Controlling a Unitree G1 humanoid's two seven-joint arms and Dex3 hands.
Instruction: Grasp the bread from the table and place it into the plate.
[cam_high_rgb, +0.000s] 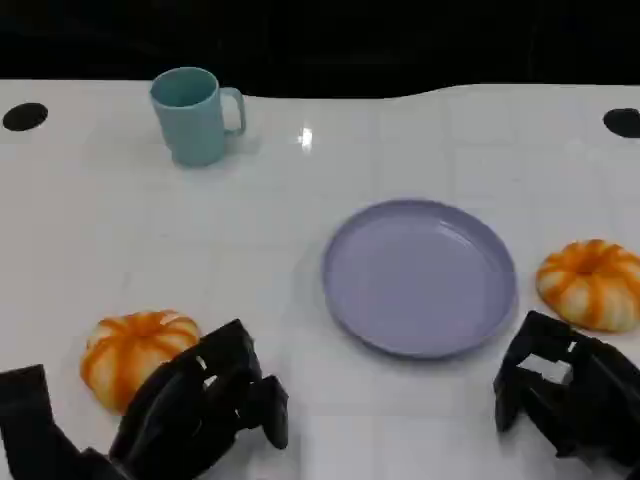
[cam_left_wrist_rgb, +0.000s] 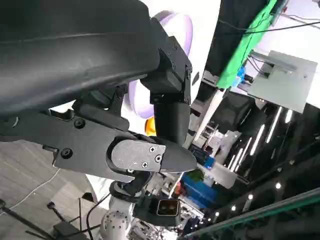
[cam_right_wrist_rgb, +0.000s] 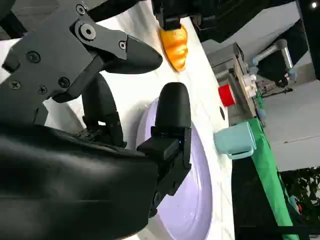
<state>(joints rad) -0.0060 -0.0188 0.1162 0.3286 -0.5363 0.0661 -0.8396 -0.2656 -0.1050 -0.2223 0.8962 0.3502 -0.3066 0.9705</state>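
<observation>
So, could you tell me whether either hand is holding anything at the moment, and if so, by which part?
Nothing is held. The left hand is beside one bread, the right hand near the other bread, both empty.

No readable text, labels, numbers or signs anywhere

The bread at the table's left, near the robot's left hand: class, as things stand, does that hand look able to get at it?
Probably yes. The left hand is empty, fingers apart, right beside the left bread, with nothing between them. The plate and the mug stand well clear.
</observation>
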